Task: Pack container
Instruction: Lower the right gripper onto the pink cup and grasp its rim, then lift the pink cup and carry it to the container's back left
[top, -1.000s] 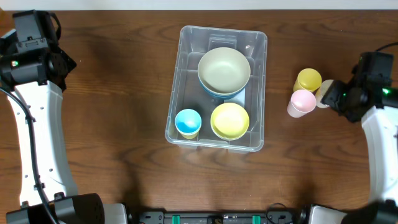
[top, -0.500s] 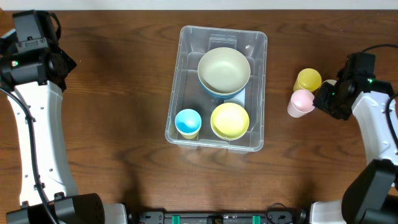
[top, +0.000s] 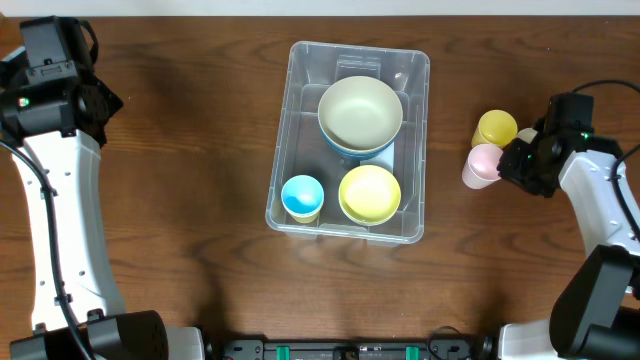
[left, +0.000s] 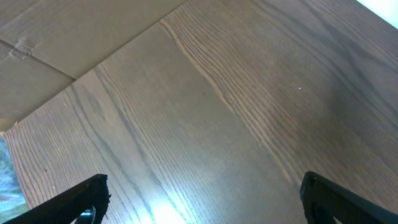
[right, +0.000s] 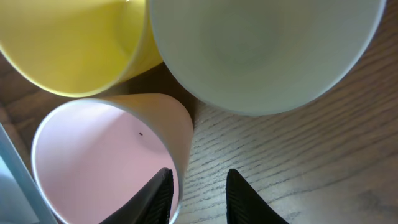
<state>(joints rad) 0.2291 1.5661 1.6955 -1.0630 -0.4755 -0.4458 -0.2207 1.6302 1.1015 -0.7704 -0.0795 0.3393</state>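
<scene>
My right gripper (right: 199, 186) had moved in and narrowed astride the pink cup (right: 99, 155) wall, grip unconfirmed, left gripper (left: 202, 199) wide, empty; container (top: 283, 150) likely next.

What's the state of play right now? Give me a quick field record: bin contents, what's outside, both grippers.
container: clear bin, mid-table
inside: cream bowl nested in blue bowl; yellow bowl; blue cup
outside, right of bin: pink cup, yellow cup, cream cup, bunched together
right gripper: open, one finger inside the pink cup, one outside; gap shows at the outer finger
left gripper: open wide over bare table, holding nothing
likely next: close on pink cup, carry to container
</scene>
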